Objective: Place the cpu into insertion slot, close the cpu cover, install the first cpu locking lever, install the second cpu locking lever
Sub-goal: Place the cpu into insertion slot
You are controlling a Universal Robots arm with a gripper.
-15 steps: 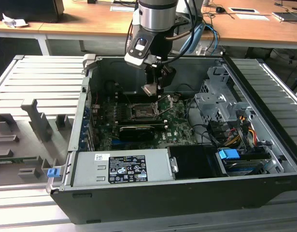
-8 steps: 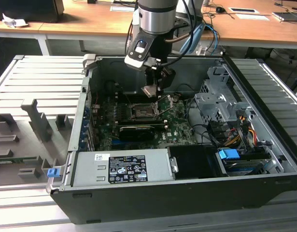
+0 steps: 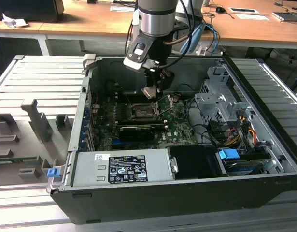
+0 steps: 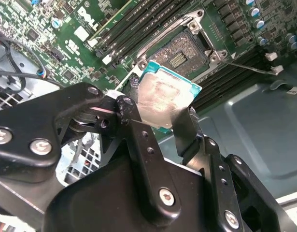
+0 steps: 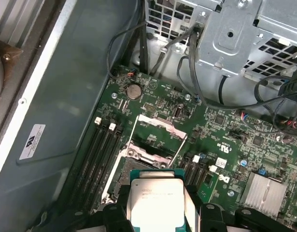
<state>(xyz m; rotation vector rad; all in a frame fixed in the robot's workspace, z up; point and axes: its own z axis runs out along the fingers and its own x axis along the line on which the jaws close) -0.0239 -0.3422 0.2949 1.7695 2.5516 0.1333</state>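
My gripper point(image 3: 152, 91) is shut on the cpu point(image 4: 162, 96), a square chip with a silvery top and a teal edge, held by two opposite sides between black fingers point(image 4: 134, 123). It hangs a little above the motherboard inside the open computer case. In the first wrist view the cpu point(image 5: 157, 198) sits in the gripper point(image 5: 158, 215) just short of the insertion slot point(image 5: 120, 170), which it partly hides. The insertion slot point(image 4: 184, 52) lies bare, with a dark centre. The cpu cover point(image 5: 162, 126) is swung open beyond the slot. Two thin wire levers point(image 5: 132, 137) stand released beside it.
Black memory slots point(image 5: 97, 154) run along both sides of the socket. A long black card point(image 3: 136, 130) lies in front of it, and the grey power supply point(image 3: 121, 166) nearer still. A metal drive cage point(image 3: 216, 104) with loose cables point(image 5: 196, 72) stands at the exterior view's right.
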